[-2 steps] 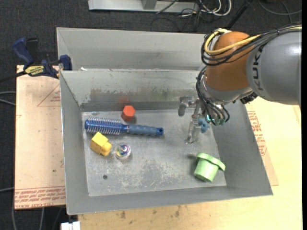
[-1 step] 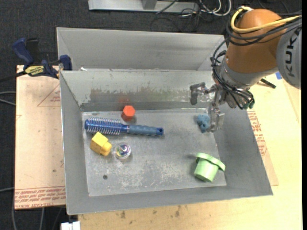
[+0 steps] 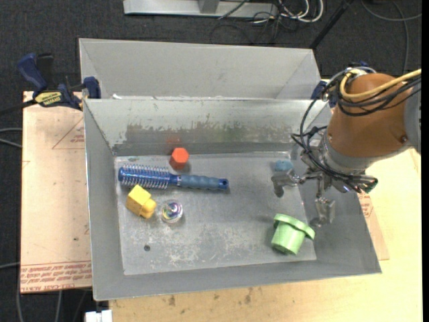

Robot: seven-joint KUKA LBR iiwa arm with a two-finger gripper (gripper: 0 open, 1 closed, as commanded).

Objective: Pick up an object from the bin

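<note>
1. Claw state. The claw [image 3: 301, 198] is seen low over the right part of the bin [image 3: 221, 250], below the orange cover [image 3: 365, 116] and the looped cables [image 3: 315, 123] of the arm. Its two metal fingers [image 3: 324, 210] are spread wide. Grey bin floor is visible in the gap between them.

2. Nearest item. A green cup [image 3: 289, 235] is located on the bin floor at the near right, close to the near wall.
- Colour: uniform light green, matt.
- Shape: a short round body with a broader flanged rim.
- Attitude: it is laid on its side, with the flange turned toward the far side and the body toward the near side.
- Relation to the claw: the right finger is seen just on the far side of the flange. Whether contact is made cannot be told. The cup is not enclosed by the fingers.

3. Other items. Four items are grouped at the left of the floor, well apart from the claw.
- A blue hairbrush [image 3: 173, 178] is laid lengthwise, bristle head to the left and handle to the right.
- A small orange block [image 3: 179, 157] is placed just on its far side.
- A yellow block [image 3: 140, 200] is placed near its bristle head, on the near side.
- A small clear round item [image 3: 171, 212] is placed just right of the yellow block.
</note>
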